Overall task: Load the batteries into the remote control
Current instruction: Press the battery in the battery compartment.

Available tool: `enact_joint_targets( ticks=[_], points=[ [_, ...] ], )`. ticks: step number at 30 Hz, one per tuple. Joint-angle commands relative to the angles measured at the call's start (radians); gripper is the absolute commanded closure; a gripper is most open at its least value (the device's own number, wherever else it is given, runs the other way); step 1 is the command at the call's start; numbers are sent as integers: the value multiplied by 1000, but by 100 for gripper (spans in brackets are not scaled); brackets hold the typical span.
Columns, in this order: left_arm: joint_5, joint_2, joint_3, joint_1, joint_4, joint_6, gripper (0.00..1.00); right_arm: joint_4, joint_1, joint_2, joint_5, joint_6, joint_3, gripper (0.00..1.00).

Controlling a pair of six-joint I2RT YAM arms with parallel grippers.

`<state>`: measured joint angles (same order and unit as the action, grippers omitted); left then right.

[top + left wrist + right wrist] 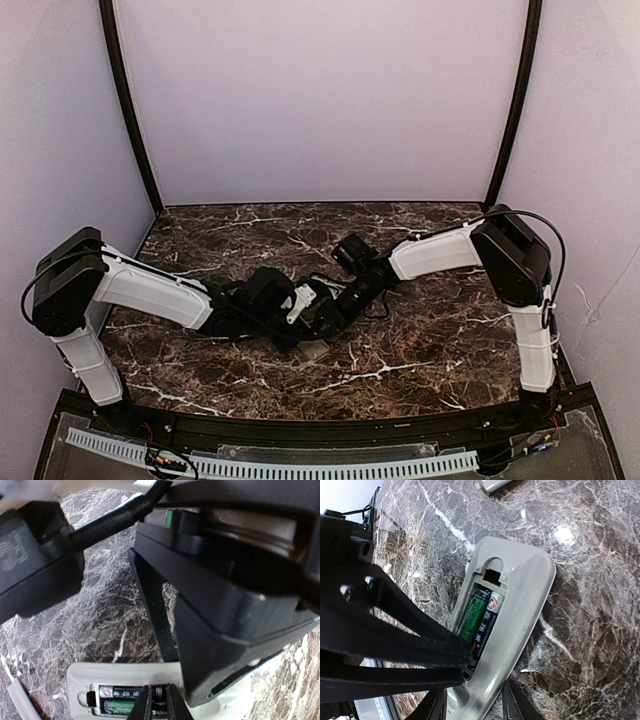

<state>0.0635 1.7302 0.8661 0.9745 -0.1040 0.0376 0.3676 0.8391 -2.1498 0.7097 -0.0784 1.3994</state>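
Note:
The remote control (pixel 525 590) lies back up on the marble table, its battery bay open. Two batteries lie side by side in the bay, a green one (pixel 472 615) and a dark one (pixel 489 620). My right gripper (pixel 472 705) straddles the remote's near end, one finger against each long side. My left gripper (pixel 158 687) is nearly closed, its tips down in the bay over the batteries' ends. The left wrist view shows the remote (pixel 120 672) with the dark battery (pixel 120 692) and the green battery (pixel 122 706). In the top view both grippers meet over the remote (pixel 316 349).
A pale flat piece (pixel 492 484) lies on the table beyond the remote's far end. A white strip (pixel 20 700) lies left of the remote. The right arm's black gripper body (pixel 235 605) hangs close over the remote. Purple walls close in the table (pixel 450 340).

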Motion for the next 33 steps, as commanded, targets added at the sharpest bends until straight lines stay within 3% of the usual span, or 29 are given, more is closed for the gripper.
enact_joint_targets(
  ticks=[1,15,25,33],
  points=[
    [4,38,-40,-6,64,13,90,124,29,-120,-175,21,-61,62],
    [-7,10,-155,-14,36,26,94,119,29,-134,-171,20,-68,63],
    [-15,39,-269,-43,-169,30,94,119,27,-133,-170,25,-74,63],
    [-59,150,-231,-73,-252,24,93,114,23,-66,-170,17,-85,60]
  ],
)
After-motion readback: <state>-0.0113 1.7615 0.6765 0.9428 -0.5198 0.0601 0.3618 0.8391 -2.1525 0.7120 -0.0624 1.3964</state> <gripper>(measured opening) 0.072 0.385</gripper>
